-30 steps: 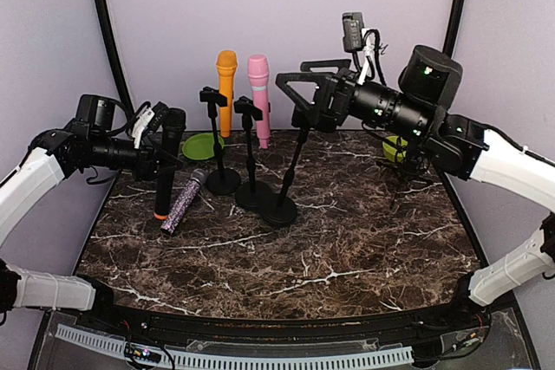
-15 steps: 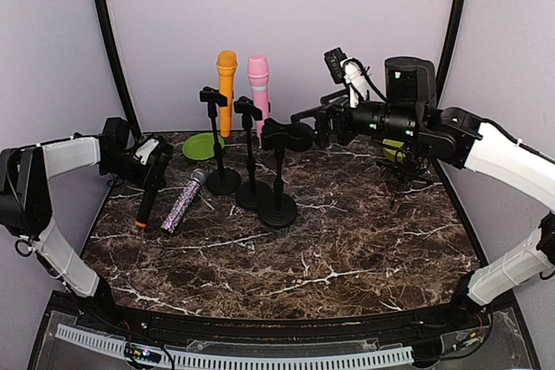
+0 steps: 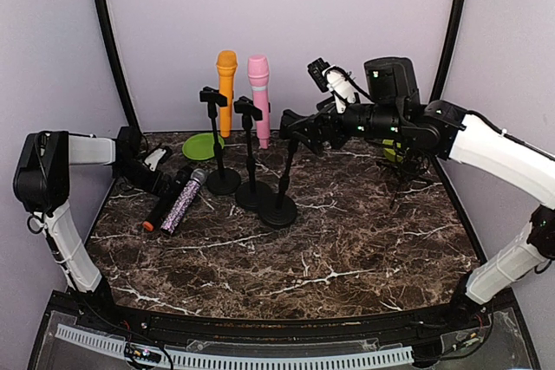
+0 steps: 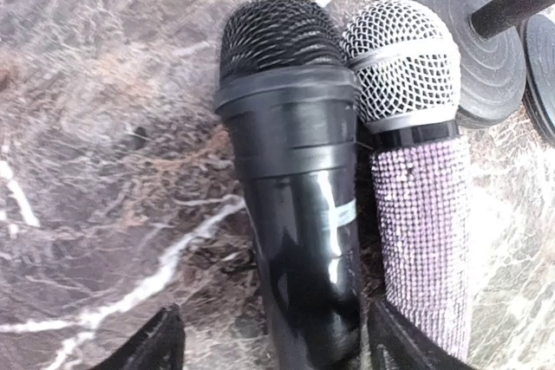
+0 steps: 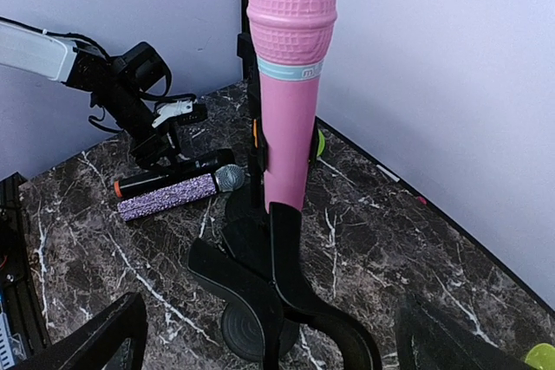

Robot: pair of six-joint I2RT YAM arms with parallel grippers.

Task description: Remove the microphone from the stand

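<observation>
A black microphone (image 4: 295,171) with an orange tail (image 3: 147,225) lies flat on the marble table, side by side with a glittery purple microphone (image 4: 416,205). My left gripper (image 4: 277,344) is low over the black microphone's handle (image 3: 166,199), open, with a jaw on either side and a clear gap on the left. My right gripper (image 3: 299,123) hangs open around the empty black clip (image 5: 286,275) of the nearest stand (image 3: 279,211). Behind that clip a pink microphone (image 5: 290,84) stands upright at the middle stand (image 3: 253,195).
An orange microphone (image 3: 226,84) stands upright at the far-left stand (image 3: 224,181). A green bowl (image 3: 201,146) sits at the back left. A small black tripod (image 3: 403,175) and another green item (image 3: 395,149) are at the back right.
My left arm has come down and laid the black microphone on the table beside the glittery one, and its jaws have opened. My right gripper has moved lower around the front stand's clip.
</observation>
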